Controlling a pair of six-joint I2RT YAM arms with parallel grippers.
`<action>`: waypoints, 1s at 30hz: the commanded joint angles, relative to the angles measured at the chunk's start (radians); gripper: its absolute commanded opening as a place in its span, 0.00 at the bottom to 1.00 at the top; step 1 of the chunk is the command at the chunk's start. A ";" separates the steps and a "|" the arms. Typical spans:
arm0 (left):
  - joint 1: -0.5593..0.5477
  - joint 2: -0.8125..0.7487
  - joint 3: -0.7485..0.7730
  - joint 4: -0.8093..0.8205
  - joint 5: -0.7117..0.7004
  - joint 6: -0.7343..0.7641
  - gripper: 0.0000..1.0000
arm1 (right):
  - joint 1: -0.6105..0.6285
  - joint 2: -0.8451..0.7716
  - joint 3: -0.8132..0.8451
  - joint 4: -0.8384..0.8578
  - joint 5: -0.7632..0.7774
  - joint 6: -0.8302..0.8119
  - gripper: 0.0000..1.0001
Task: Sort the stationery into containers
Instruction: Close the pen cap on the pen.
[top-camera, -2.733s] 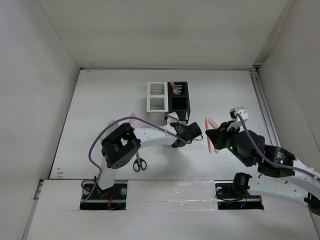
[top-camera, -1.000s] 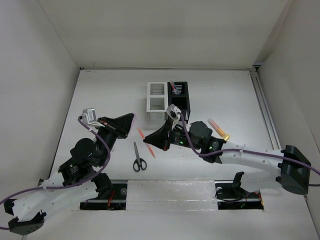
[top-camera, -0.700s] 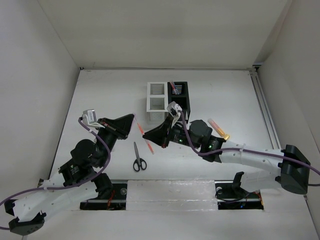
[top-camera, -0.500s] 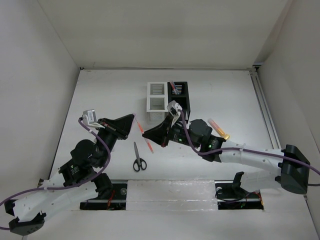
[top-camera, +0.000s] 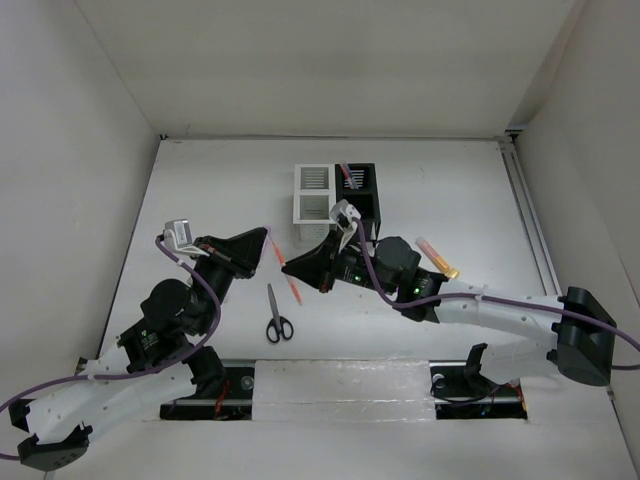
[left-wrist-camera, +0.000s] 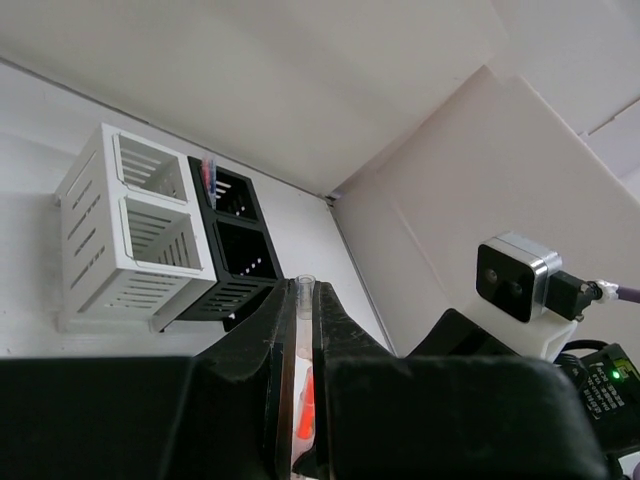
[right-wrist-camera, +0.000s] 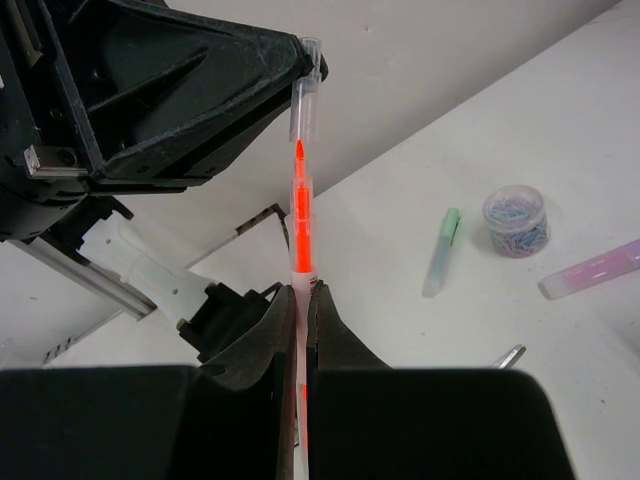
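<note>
An orange-red pen (right-wrist-camera: 301, 215) sticks out of my right gripper (right-wrist-camera: 303, 290), which is shut on its barrel. The pen's tip sits inside a clear cap (right-wrist-camera: 305, 105). That cap (left-wrist-camera: 304, 300) is pinched in my left gripper (left-wrist-camera: 305, 285), also shut. From above, the two grippers meet left of centre, the left gripper (top-camera: 266, 240) facing the right gripper (top-camera: 290, 268), with the pen (top-camera: 294, 290) between them. The white container (top-camera: 313, 195) and black container (top-camera: 359, 195) stand side by side behind them. One pen (top-camera: 347, 175) stands in the black one's far compartment.
Black-handled scissors (top-camera: 277, 315) lie on the table near my left arm. A pink highlighter with a yellow end (top-camera: 436, 256) lies behind the right arm. The right wrist view also shows a green highlighter (right-wrist-camera: 440, 253), a round tub of paper clips (right-wrist-camera: 516, 220) and a pink highlighter (right-wrist-camera: 595, 270).
Over the last second my right gripper has carried the pen a little left, closer to the left gripper. The left gripper has held still with the cap.
</note>
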 joint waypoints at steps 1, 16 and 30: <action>-0.004 -0.010 -0.007 0.056 -0.015 0.003 0.00 | -0.004 0.004 0.023 0.044 -0.017 -0.006 0.00; -0.004 -0.001 0.012 0.047 -0.017 -0.009 0.00 | -0.004 0.004 0.023 0.035 -0.006 -0.006 0.00; -0.004 -0.001 -0.007 0.065 0.020 -0.009 0.00 | -0.004 0.015 0.043 0.026 0.005 -0.017 0.00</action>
